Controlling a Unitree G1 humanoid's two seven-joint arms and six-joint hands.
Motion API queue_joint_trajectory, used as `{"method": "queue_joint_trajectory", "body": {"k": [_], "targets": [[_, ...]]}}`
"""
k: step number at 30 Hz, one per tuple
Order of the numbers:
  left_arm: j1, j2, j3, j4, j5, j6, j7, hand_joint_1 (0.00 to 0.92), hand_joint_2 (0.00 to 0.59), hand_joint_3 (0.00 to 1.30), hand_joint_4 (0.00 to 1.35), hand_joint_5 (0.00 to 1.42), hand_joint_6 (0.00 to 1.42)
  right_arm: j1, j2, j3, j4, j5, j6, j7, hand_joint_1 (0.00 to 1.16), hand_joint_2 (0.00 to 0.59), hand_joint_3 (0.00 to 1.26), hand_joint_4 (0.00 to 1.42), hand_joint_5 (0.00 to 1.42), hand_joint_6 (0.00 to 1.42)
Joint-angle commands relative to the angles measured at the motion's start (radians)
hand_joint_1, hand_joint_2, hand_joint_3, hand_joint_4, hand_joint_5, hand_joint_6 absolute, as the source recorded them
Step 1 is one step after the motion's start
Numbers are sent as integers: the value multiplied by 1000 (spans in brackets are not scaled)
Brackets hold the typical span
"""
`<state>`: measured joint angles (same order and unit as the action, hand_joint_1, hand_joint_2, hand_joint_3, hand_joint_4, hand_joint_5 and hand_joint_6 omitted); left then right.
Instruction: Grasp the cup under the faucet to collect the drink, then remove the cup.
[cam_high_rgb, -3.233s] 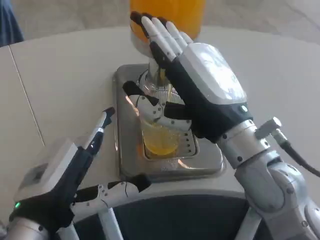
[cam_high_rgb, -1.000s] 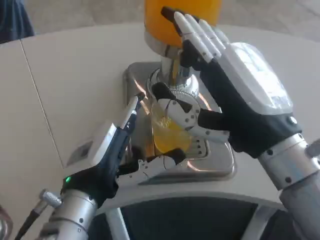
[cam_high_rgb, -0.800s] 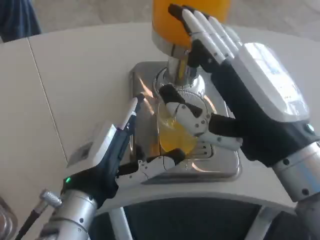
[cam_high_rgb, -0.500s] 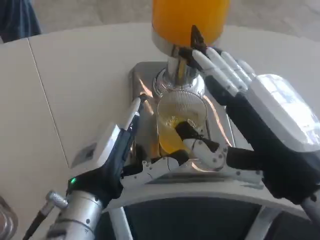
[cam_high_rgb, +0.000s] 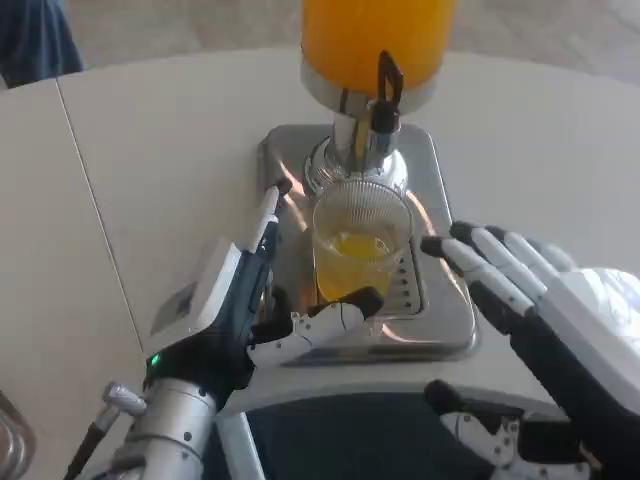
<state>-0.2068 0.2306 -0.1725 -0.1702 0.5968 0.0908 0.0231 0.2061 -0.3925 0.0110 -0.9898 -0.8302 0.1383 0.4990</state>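
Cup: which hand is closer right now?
Left. The left hand is at the cup, thumb in front of it and a finger up by its left side. The right hand is open, off to the cup's right, clear of it.

The cup (cam_high_rgb: 361, 245) is clear ribbed plastic with yellow-orange drink in its lower part, and it stands on a shiny silver drip tray (cam_high_rgb: 440, 330) beneath a dispenser tank (cam_high_rgb: 375, 40) of deep orange, whose faucet (cam_high_rgb: 385, 85) has a black lever on silver metal. The tabletop (cam_high_rgb: 150, 160) is off-white with a thin dark seam running across it. The left hand (cam_high_rgb: 255, 300) has a white back, black palm and white-and-black fingers with a small green light near its silver wrist, and the right hand (cam_high_rgb: 540, 310) shows white fingers tipped in black against a white back.
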Motion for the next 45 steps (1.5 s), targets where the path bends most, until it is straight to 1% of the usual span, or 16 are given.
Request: {"method": "queue_joint_trajectory", "body": {"k": [1,3,4,7,14,16,19,22,24,26,34,35,45], "targets": [[-17,-15,4,37,-15,-9,22,228,60,0,0,174,380,61,11,0,37,-47,-13,-4,598,435,55,0,0,0],[-25,-21,2,52,-13,-11,32,266,58,0,0,183,391,70,17,5,52,-61,-16,-6,589,436,55,0,0,0],[-31,-25,-1,65,-8,-13,42,271,59,0,0,183,393,74,21,8,61,-69,-13,-3,562,438,54,0,0,0],[-49,-40,-9,99,-2,-16,75,304,59,0,0,194,398,80,35,21,70,-87,-8,13,551,438,54,0,0,0],[-104,-95,-13,185,-11,-29,163,325,57,0,0,205,412,83,76,65,58,-139,8,57,552,436,65,0,0,0],[-122,-109,-12,212,-22,-42,182,338,56,0,0,209,414,85,88,70,53,-152,14,71,553,435,68,0,0,0],[-139,-117,-13,242,-30,-64,202,342,53,0,0,211,415,89,99,70,47,-165,20,84,577,430,75,0,0,0],[-155,-122,-13,268,-39,-74,214,343,51,0,0,211,416,95,110,71,39,-177,22,100,581,430,75,0,0,0],[-166,-124,-12,281,-47,-76,215,345,50,0,0,211,417,99,115,72,35,-181,21,108,598,420,74,0,0,0],[-174,-121,-11,293,-51,-84,218,348,49,0,0,211,417,101,120,72,33,-183,21,113,601,420,74,0,0,0],[-190,-116,-10,319,-46,-96,227,355,47,0,0,211,428,81,129,71,56,-170,26,124,609,417,80,0,0,0],[-192,-117,-10,323,-45,-97,230,367,46,0,0,211,431,79,130,72,58,-169,27,125,611,416,81,0,0,0],[-222,-117,-35,372,-40,-122,246,396,54,0,0,212,454,70,144,75,79,-169,41,133,623,411,83,0,0,0]]}}
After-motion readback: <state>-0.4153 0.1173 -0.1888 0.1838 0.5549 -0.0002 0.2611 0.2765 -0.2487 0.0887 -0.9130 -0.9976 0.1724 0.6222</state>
